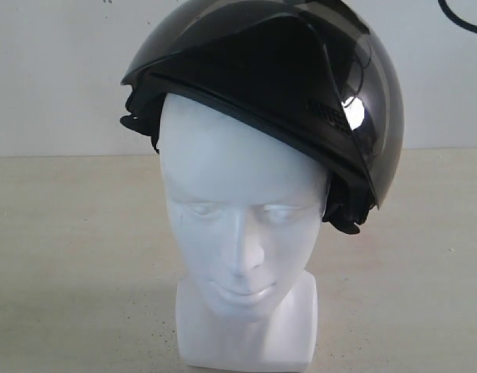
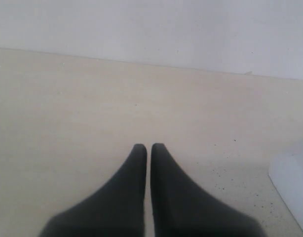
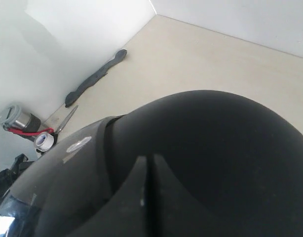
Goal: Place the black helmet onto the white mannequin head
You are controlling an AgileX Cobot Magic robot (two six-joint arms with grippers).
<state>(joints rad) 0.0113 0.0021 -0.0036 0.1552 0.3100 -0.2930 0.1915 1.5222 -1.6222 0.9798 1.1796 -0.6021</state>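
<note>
The black helmet (image 1: 277,78) sits tilted on top of the white mannequin head (image 1: 238,233), lower on the right side of the exterior view, its smoky visor raised. The head faces the camera on its blocky neck base. Neither gripper shows in the exterior view. In the right wrist view my right gripper (image 3: 149,159) is shut, its fingertips over the helmet's (image 3: 206,148) black shell; touching or just above, I cannot tell. My left gripper (image 2: 149,146) is shut with nothing in it above the bare table, with the mannequin's white base (image 2: 294,187) at the frame's edge.
The beige table (image 1: 67,249) meets a white wall behind. In the right wrist view, a long dark strip (image 3: 94,79), scissors (image 3: 67,117), a tape roll (image 3: 44,140) and a metal cup (image 3: 16,117) lie along the wall.
</note>
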